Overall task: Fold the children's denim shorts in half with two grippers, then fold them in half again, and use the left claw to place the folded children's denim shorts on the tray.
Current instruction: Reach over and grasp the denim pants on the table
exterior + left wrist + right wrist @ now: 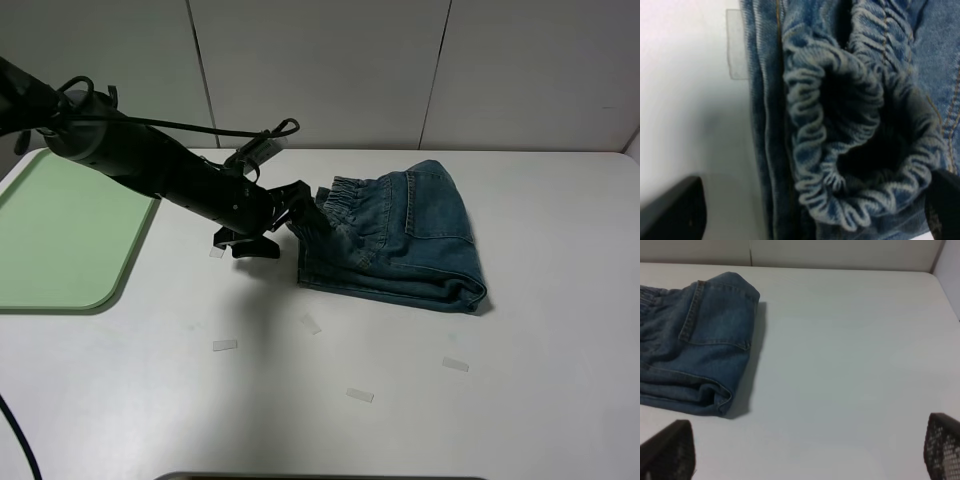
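Observation:
The folded children's denim shorts [405,240] lie right of the table's middle, elastic waistband toward the left. My left gripper [285,226] is open at that waistband end. In the left wrist view the gripper [807,212] has its jaws apart, with the ruffled waistband [840,150] bunched between the two dark fingertips [672,212]. My right gripper [805,452] is open and empty above bare table, to the right of the shorts [695,350]; the exterior high view does not show it. The pale green tray [60,230] lies at the far left.
Several small clear tape marks [224,345] are stuck on the white table [540,400] in front of the shorts. One tape piece [737,45] sits beside the shorts' edge. A grey wall runs behind the table.

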Controlling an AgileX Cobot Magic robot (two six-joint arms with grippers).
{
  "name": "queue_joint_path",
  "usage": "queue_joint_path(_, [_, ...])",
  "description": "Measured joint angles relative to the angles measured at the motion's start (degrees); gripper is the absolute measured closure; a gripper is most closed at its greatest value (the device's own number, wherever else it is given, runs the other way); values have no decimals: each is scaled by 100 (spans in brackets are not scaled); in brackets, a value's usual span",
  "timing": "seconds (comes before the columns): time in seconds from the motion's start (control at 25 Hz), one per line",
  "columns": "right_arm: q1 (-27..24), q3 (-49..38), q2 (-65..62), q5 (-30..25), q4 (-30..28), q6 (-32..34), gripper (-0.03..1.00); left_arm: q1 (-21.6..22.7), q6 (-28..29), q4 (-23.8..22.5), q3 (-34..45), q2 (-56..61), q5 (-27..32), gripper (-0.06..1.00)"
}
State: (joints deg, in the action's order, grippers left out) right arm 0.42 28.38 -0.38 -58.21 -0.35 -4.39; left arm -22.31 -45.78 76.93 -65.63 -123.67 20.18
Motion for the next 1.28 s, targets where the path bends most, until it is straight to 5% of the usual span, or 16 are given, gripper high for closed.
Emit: queue_joint_path(1.28, [0, 0, 0, 0, -2, 0, 27, -138, -25, 450, -498, -307, 112, 6])
